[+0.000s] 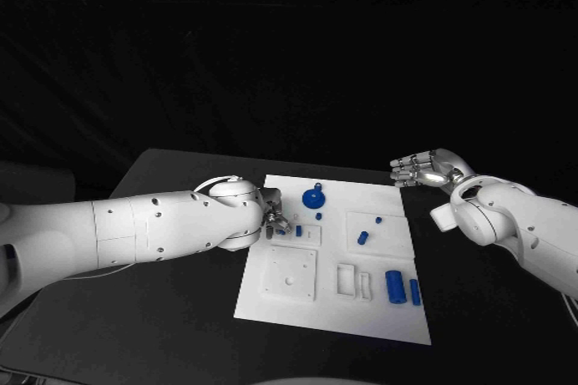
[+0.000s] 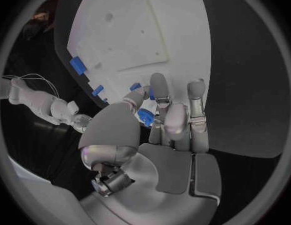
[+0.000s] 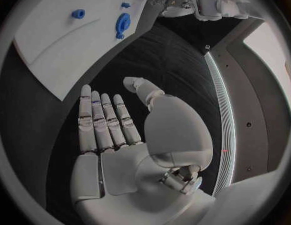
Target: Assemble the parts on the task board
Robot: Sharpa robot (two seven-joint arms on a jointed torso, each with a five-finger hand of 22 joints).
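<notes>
Left wrist view shows my left hand (image 2: 164, 130) pinching a small blue plastic part (image 2: 145, 117) between thumb and fingers, at the left edge of the flat white task board (image 1: 373, 318). My right hand (image 1: 424, 169) hovers off the board's far right corner, fingers straight and side by side, holding nothing.

Left hand (image 1: 263, 216) fingers pinch closed; right hand (image 1: 424, 169) hovers (fingers straight, side by side).

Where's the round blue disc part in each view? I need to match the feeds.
Head view: round blue disc on the task board's far end, beside the left robot hand.
Left wrist view: cannot tell.
Right wrist view: disc near the board's edge.
Shared landmark: the white board.
</notes>
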